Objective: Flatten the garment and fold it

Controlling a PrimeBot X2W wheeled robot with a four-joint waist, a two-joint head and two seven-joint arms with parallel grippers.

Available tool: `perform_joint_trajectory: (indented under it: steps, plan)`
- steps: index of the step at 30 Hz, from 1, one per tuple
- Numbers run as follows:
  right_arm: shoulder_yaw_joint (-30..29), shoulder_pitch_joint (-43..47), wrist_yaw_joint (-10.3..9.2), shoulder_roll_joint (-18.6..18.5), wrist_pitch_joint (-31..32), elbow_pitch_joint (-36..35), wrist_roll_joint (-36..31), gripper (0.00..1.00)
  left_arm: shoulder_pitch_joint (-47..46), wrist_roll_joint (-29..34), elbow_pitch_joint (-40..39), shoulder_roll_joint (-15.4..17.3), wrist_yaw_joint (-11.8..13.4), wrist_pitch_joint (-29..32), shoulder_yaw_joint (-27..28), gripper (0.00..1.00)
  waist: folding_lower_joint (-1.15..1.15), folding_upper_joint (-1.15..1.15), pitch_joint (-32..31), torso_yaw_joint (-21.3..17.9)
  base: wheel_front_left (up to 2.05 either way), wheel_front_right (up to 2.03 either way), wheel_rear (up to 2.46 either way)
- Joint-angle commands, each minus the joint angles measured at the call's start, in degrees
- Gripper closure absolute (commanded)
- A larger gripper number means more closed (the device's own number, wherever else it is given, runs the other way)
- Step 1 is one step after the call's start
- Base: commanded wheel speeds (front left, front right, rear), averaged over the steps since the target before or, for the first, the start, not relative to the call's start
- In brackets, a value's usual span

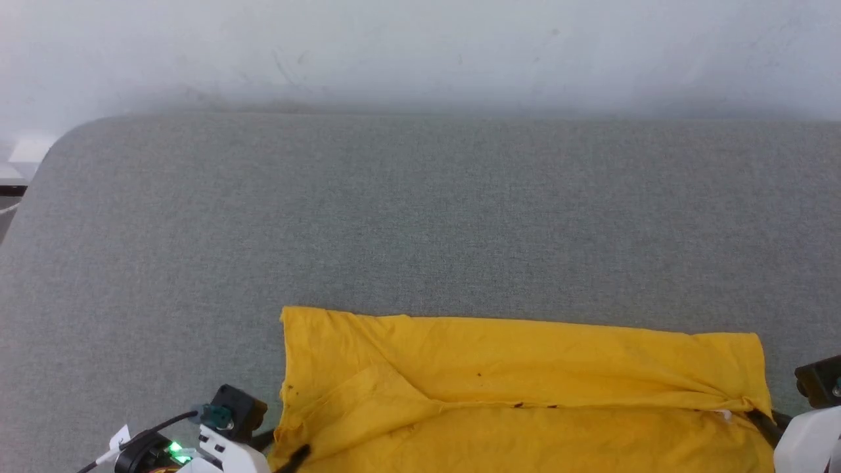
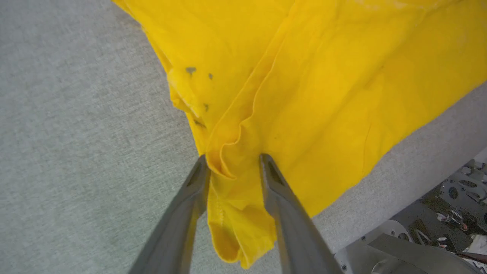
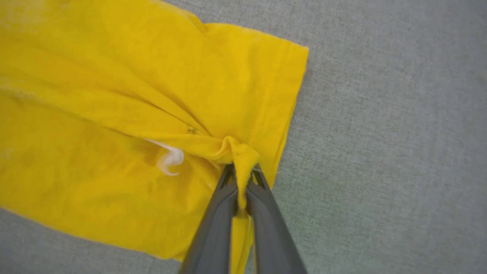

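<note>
**Item 1: left gripper [image 2: 233, 158].** It sits at 7 o'clock in the head view, at the shirt's left corner. The fingers are apart, and a bunched hem fold lies loose between them (no pinch that you can make out). Risk: if you pull now, this corner will probably slip out and flop back over itself.

**Item 2: shirt [image 1: 525, 394].** Yellow, lying at 5 to 6 o'clock on the grey pad [image 1: 420, 217] and close to its front edge. It is doubled lengthwise, with a long crease running across it. Risk: a careless tug could drag it off that edge.

**Item 3: right gripper [image 3: 241, 169].** It sits at 4 o'clock, with the fingers clamped together on a twisted knot of the right corner. Risk: with only this side held, pulling would skew the whole shirt rightward and deepen the creases that fan out from the knot.
</note>
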Motion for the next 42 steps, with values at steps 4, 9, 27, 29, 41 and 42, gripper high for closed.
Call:
perform_joint_trajectory:
  steps: [4, 9, 27, 29, 41, 42]
  plan:
    - [-0.62, -0.94, -0.09, 0.17, -0.85, -0.73, 2.62, 0.00, -0.49, 0.82, 2.01, -1.94, 0.69, -3.36, 0.72, 0.00, 0.00, -0.01, -1.54, 0.24, 0.00, 0.00, 0.00]
    - [-4.02, -1.40, -0.09, 1.15, -0.42, -4.73, 4.84, 0.00, -0.26, -0.79, 0.67, -4.65, 1.70, -10.48, 3.95, 0.00, 0.00, -0.01, -3.45, 0.30, 0.00, 0.00, 0.00]
    - [-25.94, 5.38, -0.09, 25.05, 5.81, -12.34, -4.00, 0.00, 10.68, 3.44, -3.37, -22.39, 7.84, -32.38, 27.48, 0.00, 0.00, -0.01, -4.11, 1.83, 0.00, 0.00, 0.00]
    - [-28.30, 5.80, -0.09, 27.75, 6.53, -11.87, -6.30, 0.00, 11.79, 7.31, -4.07, -25.15, 6.99, -32.39, 30.80, 0.00, 0.00, -0.01, -3.81, 2.06, 0.00, 0.00, 0.00]
    - [-35.33, 2.06, -0.09, 32.45, 4.87, -1.40, -11.31, 0.00, 13.26, 22.99, -6.83, -36.89, -3.41, -32.40, 43.86, 0.00, 0.00, -0.01, -0.63, 3.37, 0.00, 0.00, 0.00]
    - [-35.23, 1.91, -0.09, 32.47, 5.08, -0.40, -11.14, 0.00, 13.10, 23.53, -6.72, -37.33, -3.97, -32.40, 44.43, 0.00, 0.00, -0.01, -0.35, 3.47, 0.00, 0.00, 0.00]
